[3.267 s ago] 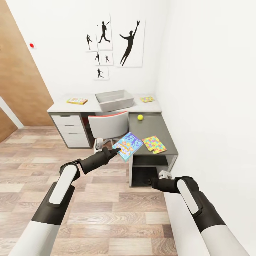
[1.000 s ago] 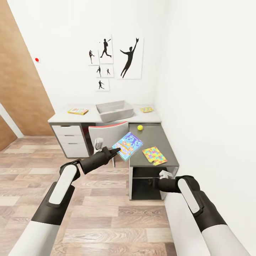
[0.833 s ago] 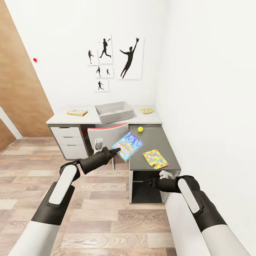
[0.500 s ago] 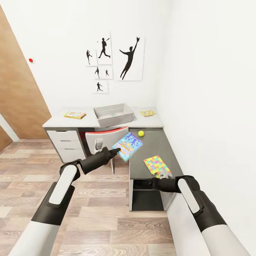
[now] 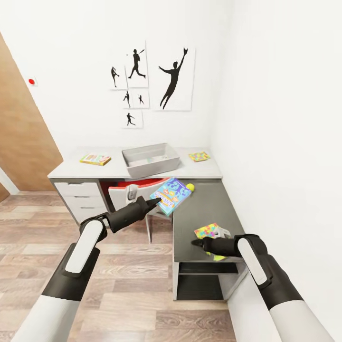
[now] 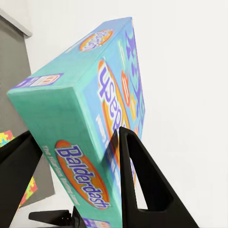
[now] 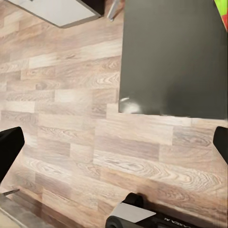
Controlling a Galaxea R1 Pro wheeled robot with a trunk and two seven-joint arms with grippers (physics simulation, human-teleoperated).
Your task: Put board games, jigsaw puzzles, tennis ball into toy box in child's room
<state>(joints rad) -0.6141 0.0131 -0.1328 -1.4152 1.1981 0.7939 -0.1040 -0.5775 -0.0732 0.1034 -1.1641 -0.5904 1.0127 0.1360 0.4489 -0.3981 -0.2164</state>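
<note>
Your left gripper [image 5: 156, 201] has its fingers clenched on the Balderdash board game [image 5: 171, 194], carried in the air short of the toy box [image 5: 150, 160] on the counter [image 5: 209, 168]. Your right gripper [image 5: 195, 242] hovers over the dark wing, fingers released and holding nothing. Left out on the counter: slim board game [image 5: 95, 159], two jigsaw puzzles [image 5: 199, 156] [image 5: 207, 232], tennis ball [image 5: 190, 187].

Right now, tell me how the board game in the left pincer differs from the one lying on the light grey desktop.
The light-blue board game is held tilted in the air by the left pincer; the slim yellow-red-green board game lies flat on the table, ungripped. The held box looks thicker, with "Balderdash" printed on its edge; the other looks thin, its print too small to read. Both are colourful printed boxes outside the toy box.
</note>
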